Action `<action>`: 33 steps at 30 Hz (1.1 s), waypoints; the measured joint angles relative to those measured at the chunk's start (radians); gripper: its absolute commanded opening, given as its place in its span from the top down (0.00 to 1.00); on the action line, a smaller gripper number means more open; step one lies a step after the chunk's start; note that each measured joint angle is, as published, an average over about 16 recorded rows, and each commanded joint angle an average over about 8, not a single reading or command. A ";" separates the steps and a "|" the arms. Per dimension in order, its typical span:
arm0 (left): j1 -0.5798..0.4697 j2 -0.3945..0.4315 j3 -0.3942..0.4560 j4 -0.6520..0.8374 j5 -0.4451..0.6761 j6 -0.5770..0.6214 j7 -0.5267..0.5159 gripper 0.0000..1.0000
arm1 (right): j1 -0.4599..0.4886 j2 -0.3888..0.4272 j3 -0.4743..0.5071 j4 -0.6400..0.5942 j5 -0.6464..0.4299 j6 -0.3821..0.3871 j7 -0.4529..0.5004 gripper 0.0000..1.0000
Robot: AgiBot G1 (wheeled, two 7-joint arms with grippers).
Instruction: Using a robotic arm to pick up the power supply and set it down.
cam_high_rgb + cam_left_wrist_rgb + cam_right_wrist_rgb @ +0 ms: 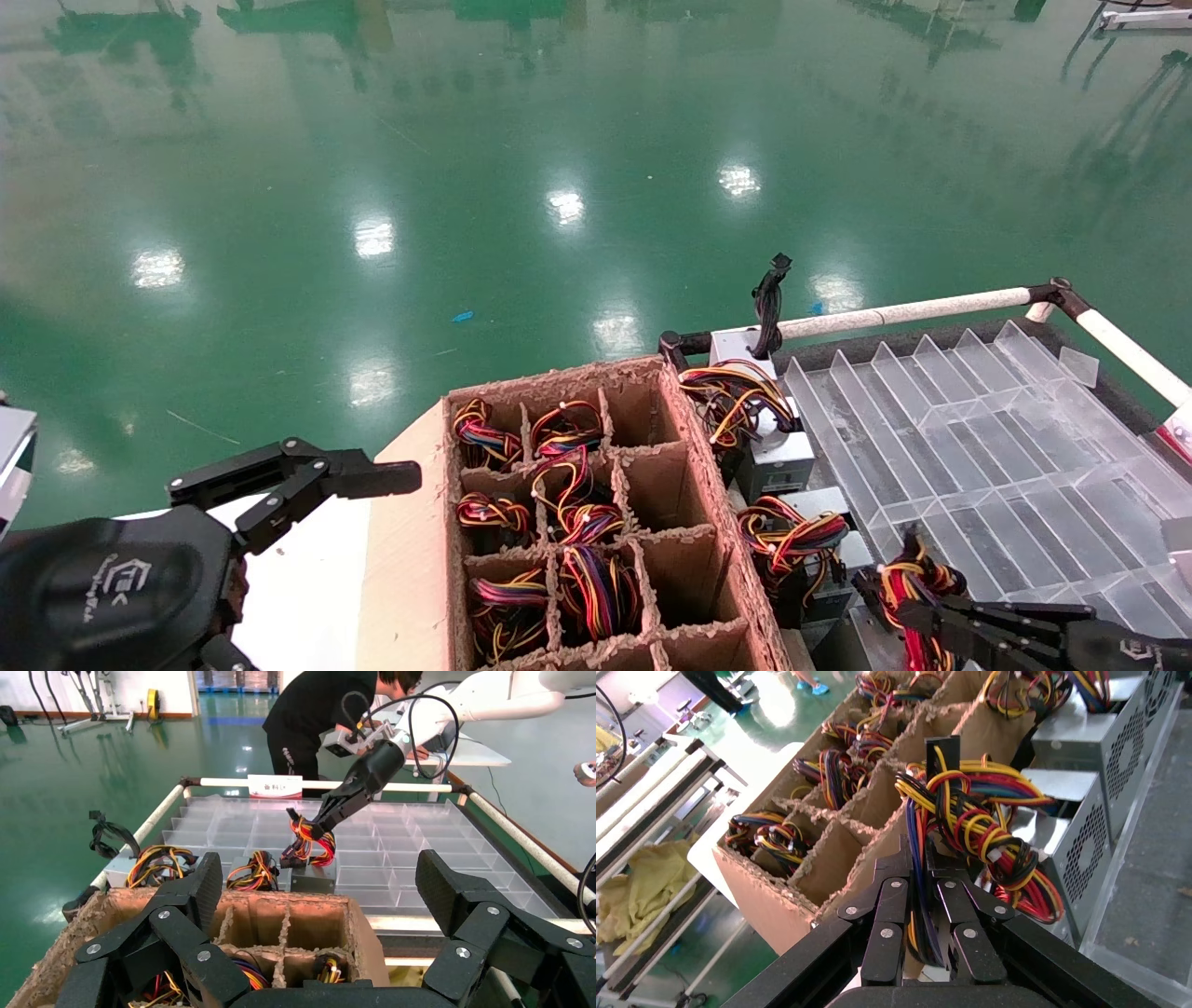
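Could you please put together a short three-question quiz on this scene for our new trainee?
1. True or false: the right gripper is shut on the wire bundle of a power supply.
2. Which is the state of the left gripper? A) shut on a wire bundle B) open and holding nothing C) shut on the cardboard divider
3. Fill in: the other power supplies, seen from the head view, sit between the cardboard box and the clear ______ tray.

Key
1. True: its fingers pinch the coloured wires.
2. B: it hangs open to the left of the cardboard box.
3. Compartmented (plastic); two units stand there.
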 measured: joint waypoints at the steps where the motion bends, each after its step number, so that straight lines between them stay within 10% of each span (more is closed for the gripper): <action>1: 0.000 0.000 0.000 0.000 0.000 0.000 0.000 0.00 | 0.005 -0.003 -0.004 -0.002 -0.006 0.000 0.001 0.70; 7: 0.000 0.000 0.000 0.000 0.000 0.000 0.000 0.00 | 0.030 -0.021 -0.029 -0.012 -0.041 0.001 0.007 0.01; 33: 0.000 0.000 0.000 0.000 0.000 0.000 0.000 0.00 | 0.054 -0.002 -0.042 0.058 -0.048 0.015 0.050 0.00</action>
